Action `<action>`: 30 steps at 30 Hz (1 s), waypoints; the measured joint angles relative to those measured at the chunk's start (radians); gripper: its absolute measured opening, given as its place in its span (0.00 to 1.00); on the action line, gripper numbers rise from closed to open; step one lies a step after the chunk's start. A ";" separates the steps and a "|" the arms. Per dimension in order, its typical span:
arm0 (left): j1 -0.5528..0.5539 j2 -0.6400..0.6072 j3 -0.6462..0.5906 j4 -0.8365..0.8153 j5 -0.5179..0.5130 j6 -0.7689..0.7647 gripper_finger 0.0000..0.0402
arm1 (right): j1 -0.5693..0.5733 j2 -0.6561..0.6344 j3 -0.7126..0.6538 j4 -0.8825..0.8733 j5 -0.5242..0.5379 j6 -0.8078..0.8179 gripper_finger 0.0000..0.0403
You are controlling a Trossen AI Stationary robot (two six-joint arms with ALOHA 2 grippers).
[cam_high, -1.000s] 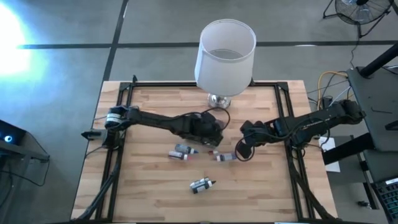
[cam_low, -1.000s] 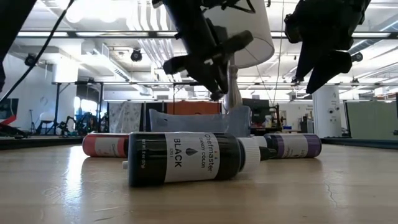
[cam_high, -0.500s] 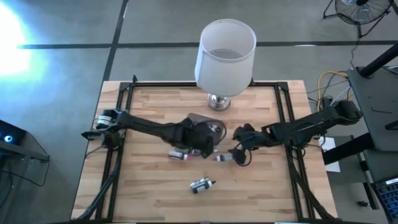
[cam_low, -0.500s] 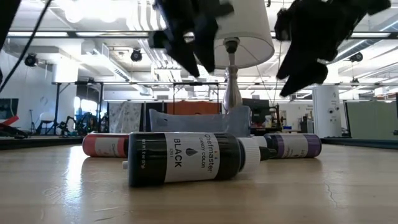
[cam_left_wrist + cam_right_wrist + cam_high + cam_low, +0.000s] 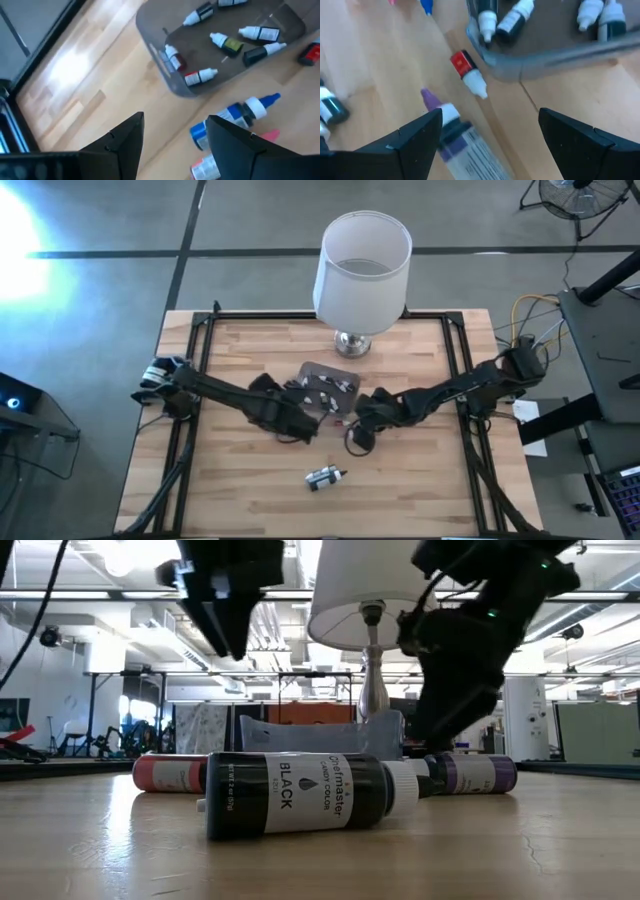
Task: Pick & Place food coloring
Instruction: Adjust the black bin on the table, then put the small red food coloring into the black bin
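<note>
Moved nearer since a second ago, both grippers now front of the tub [image 5: 328, 385], only the right one down. Left gripper [image 5: 292, 426] front-left of tub, fingers part open, empty, above a blue bottle [image 5: 234, 118] and a red bottle [image 5: 207, 168] lying just off the tub's front. Several bottles [image 5: 225, 43] lying inside tub. Right gripper [image 5: 358, 436] front-right of tub, fingers wide, empty, over a purple bottle [image 5: 454, 129]; small red one [image 5: 468, 73] beside the tub's rim. Black bottle [image 5: 324, 477] well apart, toward the near edge. Lamp [image 5: 361, 272] behind tub.
</note>
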 joint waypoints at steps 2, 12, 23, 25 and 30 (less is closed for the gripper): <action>-0.017 -0.034 -0.052 0.020 0.001 -0.044 0.47 | -0.004 0.024 0.031 0.003 -0.005 -0.008 0.81; -0.090 -0.256 -0.352 0.124 0.014 -0.338 0.47 | -0.048 0.149 0.157 -0.075 -0.106 -0.111 0.81; -0.115 -0.403 -0.501 0.119 -0.015 -0.501 0.47 | -0.139 0.174 0.232 -0.091 -0.105 -0.173 0.80; -0.115 -0.404 -0.504 0.121 -0.025 -0.501 0.47 | -0.138 0.174 0.233 -0.137 -0.106 -0.178 0.80; -0.115 -0.399 -0.504 0.122 -0.043 -0.501 0.47 | -0.110 0.174 0.187 -0.174 -0.115 -0.208 0.80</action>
